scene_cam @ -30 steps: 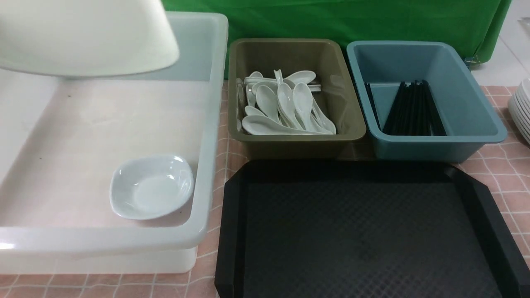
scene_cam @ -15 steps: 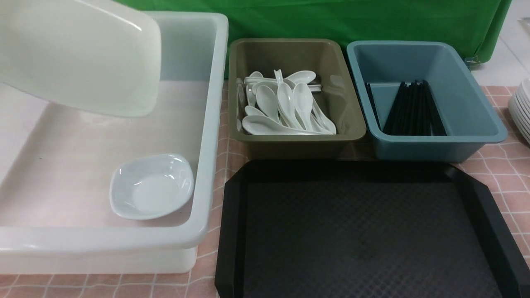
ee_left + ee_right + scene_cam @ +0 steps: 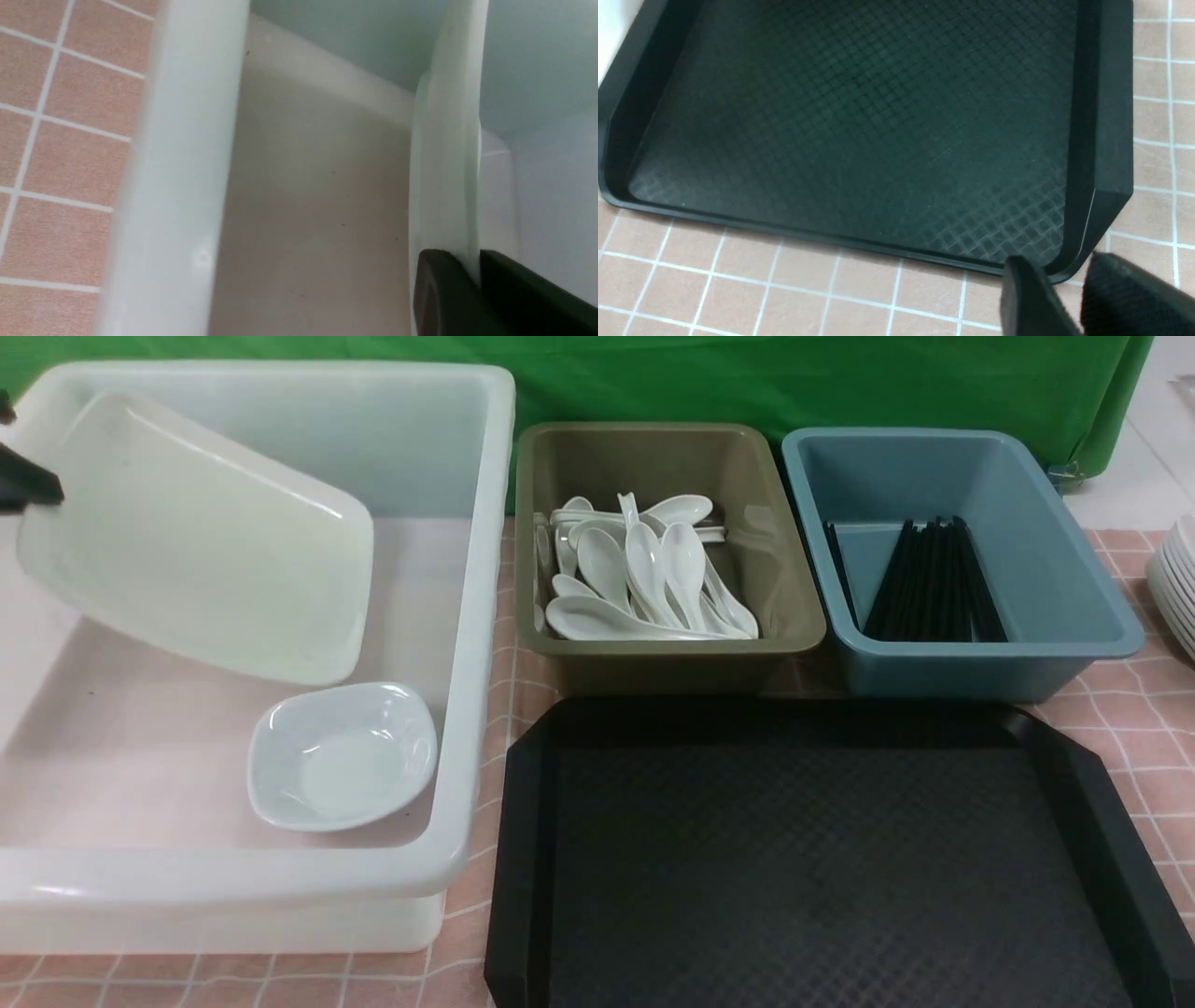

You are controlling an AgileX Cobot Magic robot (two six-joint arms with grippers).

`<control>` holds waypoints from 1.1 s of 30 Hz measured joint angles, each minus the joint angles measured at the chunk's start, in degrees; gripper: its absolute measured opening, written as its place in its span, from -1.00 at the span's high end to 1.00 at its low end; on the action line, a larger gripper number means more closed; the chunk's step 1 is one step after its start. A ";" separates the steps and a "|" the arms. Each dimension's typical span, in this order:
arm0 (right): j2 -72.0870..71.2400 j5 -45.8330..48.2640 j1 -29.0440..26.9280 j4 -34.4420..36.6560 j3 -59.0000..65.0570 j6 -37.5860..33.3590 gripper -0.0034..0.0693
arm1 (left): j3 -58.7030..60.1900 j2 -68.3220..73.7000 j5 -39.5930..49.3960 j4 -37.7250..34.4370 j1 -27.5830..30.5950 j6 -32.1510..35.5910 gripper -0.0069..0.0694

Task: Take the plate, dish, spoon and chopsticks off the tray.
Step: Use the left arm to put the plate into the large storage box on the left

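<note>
my left pincer point(image 3: 472, 275) was pinching the rim of the plate point(image 3: 201, 541), one dark finger on each face of the rim in the left wrist view. the plate hung tilted inside the white tub point(image 3: 481, 616), its low corner just above the dish point(image 3: 341, 756) but apart from it as far as i could tell. the dish lay flat on the tub floor near the tub's right wall. the tub's tall walls hemmed the plate in on all sides.

the tray point(image 3: 523, 859) sat bare on the desk point(image 3: 1148, 747), just right of the tub. behind it stood the olive bin point(image 3: 794, 616) with a heap of white spoons point(image 3: 644, 579); i could not single out the task's spoon among them. beside it the blue bin point(image 3: 1074, 579) held the chopsticks point(image 3: 934, 583) bundled with others alike. stacked round plates point(image 3: 1178, 579) showed at the far right edge.

my right pincer point(image 3: 1064, 289) hovered over the pink checked cloth point(image 3: 738, 289) by a tray corner, fingers a little apart, gripping nothing.
</note>
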 joint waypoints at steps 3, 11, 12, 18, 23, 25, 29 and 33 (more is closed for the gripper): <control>0.00 0.00 0.00 0.00 0.00 0.00 0.25 | 0.00 0.85 -1.42 2.24 -0.80 -0.06 0.75; 0.00 0.00 0.00 0.00 0.00 0.00 0.25 | -0.28 0.98 -4.49 7.45 -2.24 -0.06 0.75; 0.00 0.00 0.00 0.00 0.00 0.00 0.25 | -0.34 0.98 -5.29 8.80 -2.43 -0.06 0.71; 0.00 0.00 0.00 0.00 0.00 0.00 0.25 | -0.34 0.98 -6.72 14.61 -3.22 -0.01 0.30; 0.00 0.00 0.00 0.00 0.00 0.00 0.25 | -0.40 0.98 -6.35 15.60 -3.36 1.13 -0.05; 0.00 0.00 0.00 0.00 0.00 0.00 0.25 | -0.82 0.98 -4.95 15.79 -3.41 1.55 -0.09; 0.00 0.61 0.00 0.00 -1.53 0.00 0.27 | -3.41 -0.23 0.29 16.19 -3.41 1.54 0.13; 0.00 4.58 0.00 -1.27 -7.57 0.00 0.55 | -7.01 -4.17 8.30 13.84 -3.41 1.54 0.63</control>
